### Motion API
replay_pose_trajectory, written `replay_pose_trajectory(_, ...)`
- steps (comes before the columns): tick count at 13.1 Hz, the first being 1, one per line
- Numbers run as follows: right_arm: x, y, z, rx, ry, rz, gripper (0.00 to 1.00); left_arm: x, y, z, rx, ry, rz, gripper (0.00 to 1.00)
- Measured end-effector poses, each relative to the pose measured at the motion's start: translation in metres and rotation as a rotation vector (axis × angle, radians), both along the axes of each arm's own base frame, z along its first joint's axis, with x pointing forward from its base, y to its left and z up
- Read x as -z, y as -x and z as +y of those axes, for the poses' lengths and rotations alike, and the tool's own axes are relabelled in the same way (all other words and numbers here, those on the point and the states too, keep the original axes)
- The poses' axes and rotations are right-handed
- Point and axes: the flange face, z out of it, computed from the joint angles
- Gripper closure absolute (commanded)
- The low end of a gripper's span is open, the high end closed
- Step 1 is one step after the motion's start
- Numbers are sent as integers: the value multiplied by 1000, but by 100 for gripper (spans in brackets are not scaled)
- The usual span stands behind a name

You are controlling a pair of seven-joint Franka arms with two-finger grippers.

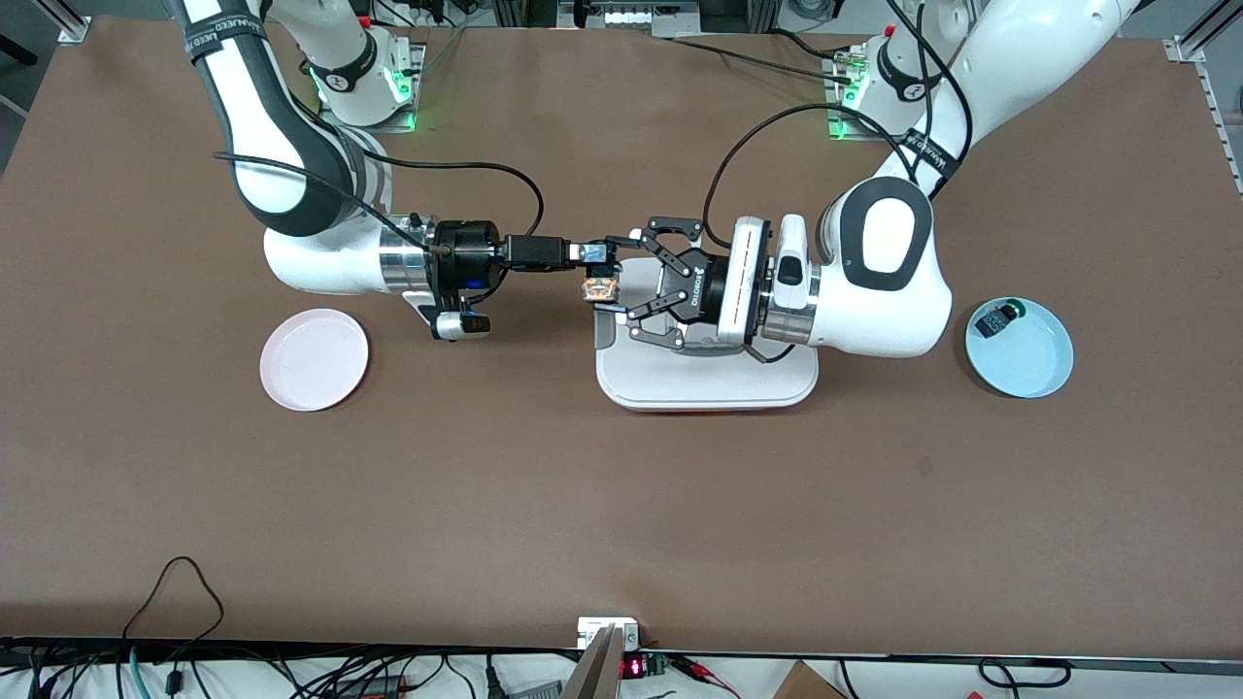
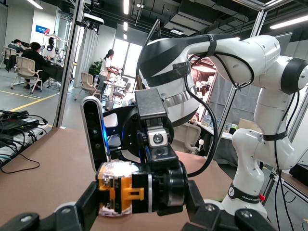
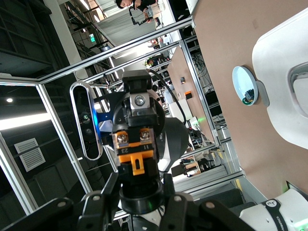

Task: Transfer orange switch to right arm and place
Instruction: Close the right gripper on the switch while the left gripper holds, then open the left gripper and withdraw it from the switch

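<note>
While both arms meet over the white tray (image 1: 699, 383), I see the orange switch (image 1: 599, 288) held in the air between them, above the tray's edge toward the right arm's end of the table. It is a stubby black cylinder with a bright orange band and clip at its middle, a clear block with two brass screws at one end, and small printed numbers near the screws.

The table (image 1: 621, 505) is a plain brown surface. A pink plate (image 1: 314, 359) lies well apart from the tray toward the right arm's end, and a light blue plate (image 1: 1020, 348) toward the left arm's end carries a small black part with a green cap (image 1: 998, 316). Both wrist views look past the table into an open lab with aluminium framing, ceiling lights and people at desks.

The left gripper (image 1: 610, 282), a black linkage claw, has its fingers pinched on the switch's two ends. The right gripper (image 1: 600, 260), slim and straight-fingered, has its fingers closed on the switch's black body, so I have both grippers gripping the one part
</note>
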Motion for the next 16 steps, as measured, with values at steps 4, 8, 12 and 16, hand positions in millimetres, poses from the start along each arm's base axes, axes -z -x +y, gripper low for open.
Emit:
replay_pose_trajectory(4,0,0,0,2,-3,1,75,-1,0,0,-2,-1,7,2)
replay_pose_trajectory(8,0,-1,-2,5,-2,1,75,-6,-6,5,-22,16,16,0)
replay_pose_trajectory(12,0,-2,-3,8,-2,1,77,-12,-29,40,-83,14,-9,0)
replay_pose_trajectory(16,4,-8,-16,27,2,1,78,-16,-60,110,-149,-50,-76,0)
